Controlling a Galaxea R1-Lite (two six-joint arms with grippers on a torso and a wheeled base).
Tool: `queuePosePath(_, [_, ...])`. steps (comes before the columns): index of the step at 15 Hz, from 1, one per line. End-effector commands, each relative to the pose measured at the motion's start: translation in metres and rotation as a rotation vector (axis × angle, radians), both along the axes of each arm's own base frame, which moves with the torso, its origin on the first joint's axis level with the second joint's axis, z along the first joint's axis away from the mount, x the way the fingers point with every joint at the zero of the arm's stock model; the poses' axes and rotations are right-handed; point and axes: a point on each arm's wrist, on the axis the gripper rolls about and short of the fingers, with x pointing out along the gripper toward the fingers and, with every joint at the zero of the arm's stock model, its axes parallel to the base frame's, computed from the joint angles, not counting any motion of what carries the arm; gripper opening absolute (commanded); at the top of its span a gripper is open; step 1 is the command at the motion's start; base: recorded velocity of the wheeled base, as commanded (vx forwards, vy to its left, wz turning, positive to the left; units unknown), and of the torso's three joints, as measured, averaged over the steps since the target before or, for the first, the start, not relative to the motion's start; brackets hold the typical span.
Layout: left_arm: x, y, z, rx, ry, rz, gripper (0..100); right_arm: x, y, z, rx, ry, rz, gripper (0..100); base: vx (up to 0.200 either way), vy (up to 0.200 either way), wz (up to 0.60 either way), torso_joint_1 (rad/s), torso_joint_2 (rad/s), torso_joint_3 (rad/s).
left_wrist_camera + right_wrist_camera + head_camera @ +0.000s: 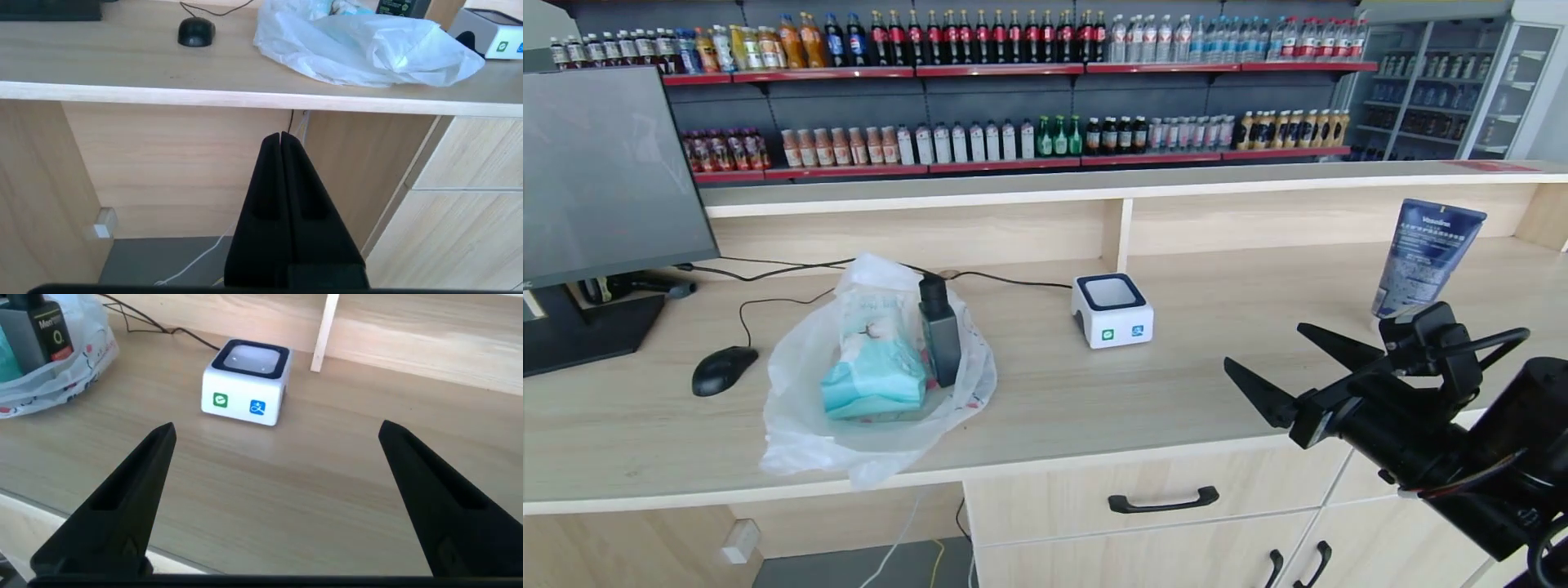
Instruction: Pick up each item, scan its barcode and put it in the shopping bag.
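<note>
Shopping bag: a thin, whitish clear plastic bag (796,425) lies open and crumpled on the worktop (1094,400), left of the middle. Its near fold reaches the worktop's near edge.
In the bag: a teal and white soft pack (874,376) lies flat. A dark grey bottle (941,331) with a black cap stands upright, touching the pack's right side.
Blue tube: a dark blue tube (1425,257) with white print stands at the far right with its wide end up, well apart from the bag.
Scanner: a small white box (1111,310) with a dark top window stands between the bag and the tube.
Right end effector: (1266,345) wide open and empty, over the near right part of the worktop.
Left end effector: (282,140) its two black fingers are pressed together and hold nothing. It is a little above the level of the worktop's near edge.
Head view gives: the tube, a black mouse (723,369) left of the bag, and a monitor (605,171) at the far left.
Right wrist view gives: the green and blue marks on the scanner's near face.
Left wrist view gives: the wood panel under the worktop and a white cable hanging there.
</note>
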Motion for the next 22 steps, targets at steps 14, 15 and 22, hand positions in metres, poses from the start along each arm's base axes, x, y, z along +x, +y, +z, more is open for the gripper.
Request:
queuePosePath(14, [0.0, 0.0, 0.0, 0.0, 0.0, 0.0, 0, -0.0023, -0.001, -0.0017, -0.007, 0.008, -0.001, 100, 0.0, -0.2, 0.0, 0.003, 0.0, 0.002])
queuePosePath(15, [-0.0001, 0.0, 0.0004, 0.0, -0.001, 0.0, 0, -0.0023, -0.001, -0.0017, -0.007, 0.008, -0.001, 100, 0.0, -0.2, 0.0, -0.002, 0.0, 0.002])
queuePosePath(22, [0.0, 0.0, 0.0001, 0.004, -0.001, 0.0, 0, -0.0018, -0.0017, -0.0021, -0.007, 0.009, -0.004, 100, 0.0, -0.086, 0.0, 0.001, 0.0, 0.001])
